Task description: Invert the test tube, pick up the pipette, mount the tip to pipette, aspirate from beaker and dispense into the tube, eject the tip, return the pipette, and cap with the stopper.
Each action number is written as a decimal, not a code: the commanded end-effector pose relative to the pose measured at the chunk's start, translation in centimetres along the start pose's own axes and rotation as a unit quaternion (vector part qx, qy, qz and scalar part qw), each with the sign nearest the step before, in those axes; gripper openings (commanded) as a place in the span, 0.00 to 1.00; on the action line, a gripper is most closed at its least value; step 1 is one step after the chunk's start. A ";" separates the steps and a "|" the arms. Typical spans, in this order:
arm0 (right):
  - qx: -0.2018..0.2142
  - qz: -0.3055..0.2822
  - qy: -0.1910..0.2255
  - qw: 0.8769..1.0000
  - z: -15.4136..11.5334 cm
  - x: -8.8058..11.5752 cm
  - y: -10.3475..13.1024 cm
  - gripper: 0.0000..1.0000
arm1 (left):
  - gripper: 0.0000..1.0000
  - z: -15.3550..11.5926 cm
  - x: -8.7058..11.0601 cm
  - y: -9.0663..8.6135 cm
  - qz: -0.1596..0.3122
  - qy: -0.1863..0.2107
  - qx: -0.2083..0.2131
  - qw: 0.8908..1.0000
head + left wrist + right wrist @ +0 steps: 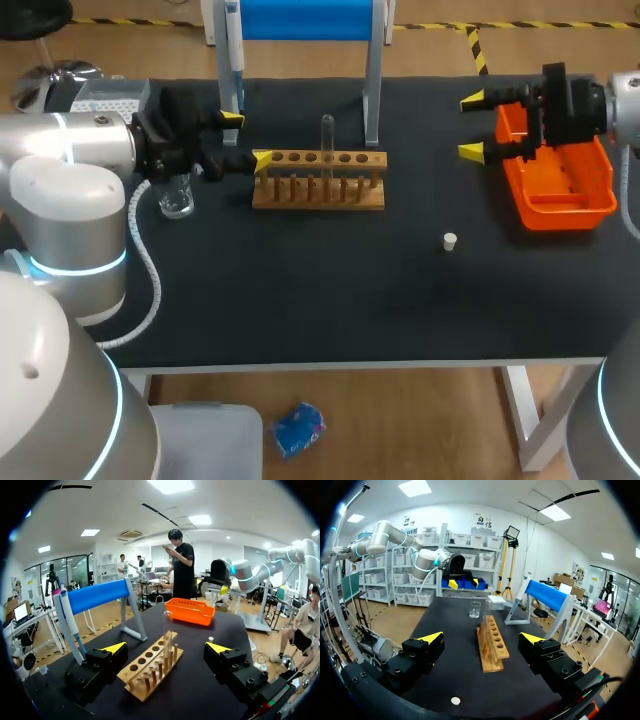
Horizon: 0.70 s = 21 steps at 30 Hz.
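Closest in, the white stopper lies alone on the black tabletop, well apart from the wooden rack in which the clear test tube stands upside down. At the rack's left end hangs the left tool, its yellow-tipped fingers spread with nothing between them, the glass beaker just beside it and the pipette hanging on the blue stand behind. Over the left end of the orange tray, the right tool is likewise open and empty.
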State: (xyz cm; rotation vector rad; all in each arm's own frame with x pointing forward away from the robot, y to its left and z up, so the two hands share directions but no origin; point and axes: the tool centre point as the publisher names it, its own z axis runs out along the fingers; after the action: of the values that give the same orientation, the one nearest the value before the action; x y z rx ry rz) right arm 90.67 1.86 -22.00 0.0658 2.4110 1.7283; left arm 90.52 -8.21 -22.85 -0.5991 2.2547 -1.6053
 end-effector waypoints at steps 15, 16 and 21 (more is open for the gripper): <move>-0.102 -0.036 0.143 0.984 12.8 -0.9 2.7 1.00 | 1.00 0.0 0.0 0.1 0.000 -0.001 0.002 1.000; -0.105 -0.035 0.148 0.983 13.4 -1.0 2.7 1.00 | 1.00 0.0 0.0 0.1 0.000 -0.001 0.002 1.000; -0.104 -0.021 0.156 0.982 16.5 -1.5 2.3 1.00 | 1.00 0.0 0.0 0.1 0.000 -0.001 0.002 1.000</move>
State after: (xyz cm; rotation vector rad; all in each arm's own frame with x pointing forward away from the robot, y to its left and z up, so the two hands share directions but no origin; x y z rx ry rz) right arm 93.07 15.42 -23.64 -0.2210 2.3644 2.0509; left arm 90.48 -8.16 -22.86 -0.5990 2.2533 -1.6073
